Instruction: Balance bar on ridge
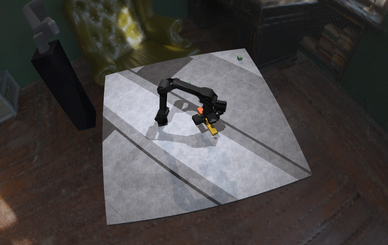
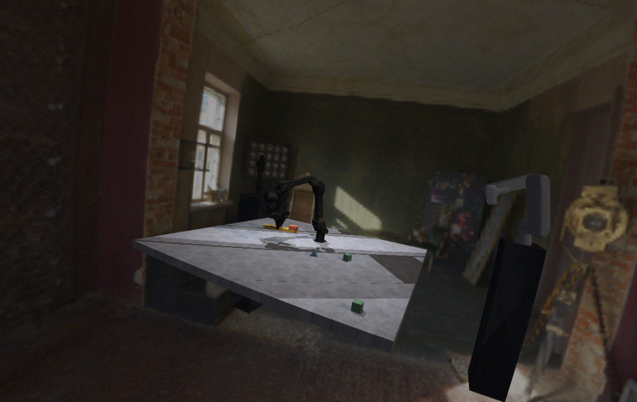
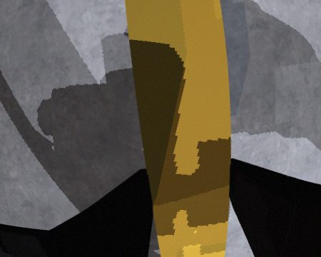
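My gripper (image 1: 206,120) (image 2: 278,227) (image 3: 187,174) is shut on the yellow bar (image 1: 212,129) (image 2: 269,226) (image 3: 207,89), with a black finger on each side of it in the wrist view. The bar is held a little above the table, near level, with its shadow apart from it below. An orange-red block (image 1: 200,110) (image 2: 293,228) sits on the bar's end nearer the arm's base side. The ridge is a small teal wedge (image 2: 313,253) standing on the table, apart from the bar; in the top view the arm mostly hides it.
One green cube (image 1: 188,82) (image 2: 346,257) lies near the ridge, partly behind the arm in the top view. Another green cube (image 1: 239,58) (image 2: 357,306) lies near a far table corner. A dark pedestal (image 1: 64,85) (image 2: 505,315) bearing a grey arm stands off the table.
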You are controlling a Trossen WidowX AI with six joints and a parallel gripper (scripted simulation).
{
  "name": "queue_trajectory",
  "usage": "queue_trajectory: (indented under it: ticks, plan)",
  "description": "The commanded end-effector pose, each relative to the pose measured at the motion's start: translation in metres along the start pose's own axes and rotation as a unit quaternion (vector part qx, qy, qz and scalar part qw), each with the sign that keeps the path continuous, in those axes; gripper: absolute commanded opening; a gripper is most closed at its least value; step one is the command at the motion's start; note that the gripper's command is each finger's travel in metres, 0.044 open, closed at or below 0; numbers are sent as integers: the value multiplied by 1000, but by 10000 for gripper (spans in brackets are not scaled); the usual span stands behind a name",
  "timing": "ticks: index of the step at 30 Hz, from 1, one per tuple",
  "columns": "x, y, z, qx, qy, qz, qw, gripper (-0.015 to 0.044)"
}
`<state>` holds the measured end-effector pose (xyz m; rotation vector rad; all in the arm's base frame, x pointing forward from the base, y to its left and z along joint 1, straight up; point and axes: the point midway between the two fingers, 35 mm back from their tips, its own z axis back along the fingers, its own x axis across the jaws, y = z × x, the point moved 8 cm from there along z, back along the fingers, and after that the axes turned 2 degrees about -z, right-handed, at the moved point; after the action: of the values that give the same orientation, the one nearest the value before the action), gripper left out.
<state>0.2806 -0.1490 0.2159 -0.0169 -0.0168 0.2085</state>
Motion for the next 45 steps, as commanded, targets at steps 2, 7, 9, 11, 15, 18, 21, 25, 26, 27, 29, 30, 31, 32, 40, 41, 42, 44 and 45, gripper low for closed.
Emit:
queue_trajectory:
  ticks: [2, 7, 9, 11, 15, 18, 21, 25, 26, 27, 29, 30, 31, 32, 40, 41, 42, 44, 45]
  plan:
    - [3, 5, 8, -1, -6, -1, 1000, 0]
    - [15, 21, 8, -1, -6, 4, 1000, 0]
    - [20, 27, 8, 0, -7, 6, 1000, 0]
    - [24, 33, 8, 0, -7, 8, 1000, 0]
    - [33, 47, 8, 1, -7, 12, 1000, 0]
    - [39, 57, 8, 1, -8, 15, 1000, 0]
    - [44, 67, 9, 2, -8, 18, 1000, 0]
    - [51, 81, 9, 2, -8, 21, 1000, 0]
    - [53, 85, 9, 3, -8, 22, 1000, 0]
    - [54, 88, 9, 3, -9, 23, 1000, 0]
    - [57, 96, 9, 3, -9, 25, 1000, 0]
    - [59, 99, 9, 3, -9, 26, 1000, 0]
    - [60, 103, 9, 4, -9, 27, 1000, 0]
    - [61, 106, 10, 4, -9, 28, 1000, 0]
    - [70, 136, 10, 5, -10, 36, 999, 0]
    - [71, 140, 10, 5, -10, 37, 999, 0]
    - [72, 143, 10, 6, -10, 38, 999, 0]
    - [74, 151, 11, 6, -10, 40, 999, 0]
    - [74, 155, 11, 6, -10, 41, 999, 0]
